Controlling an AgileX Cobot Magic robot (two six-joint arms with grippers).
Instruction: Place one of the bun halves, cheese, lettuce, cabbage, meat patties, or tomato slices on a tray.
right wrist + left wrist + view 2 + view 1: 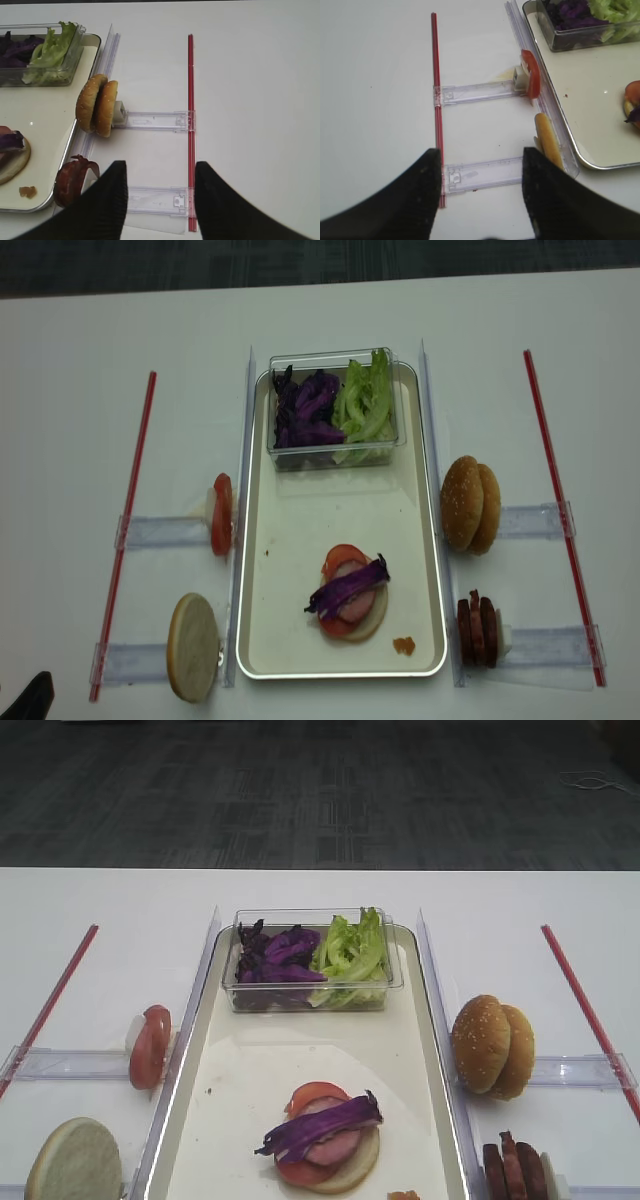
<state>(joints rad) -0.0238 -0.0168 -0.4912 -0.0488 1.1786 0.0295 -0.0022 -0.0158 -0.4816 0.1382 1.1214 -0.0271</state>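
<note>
The tray (300, 530) lies mid-table. On it sits a stack: a bun half (368, 618), tomato, a pink meat slice and a cabbage strip (348, 588) on top. Sesame bun halves (472, 504) stand on edge right of the tray, with meat patties (478, 629) nearer. To the tray's left are tomato slices (221, 513) and a pale bun half (192, 647). Lettuce (366, 400) fills part of a tub. No cheese is in view. My left gripper (480, 152) is open and empty above the near left rack. My right gripper (161, 165) is open and empty above the near right rack.
The clear tub (335, 455) of purple shreds and lettuce stands at the tray's far end. Clear acrylic racks (160, 532) (535, 521) flank the tray, bounded by red strips (130, 520) (560, 510). An orange crumb (403, 645) lies on the tray's near right corner.
</note>
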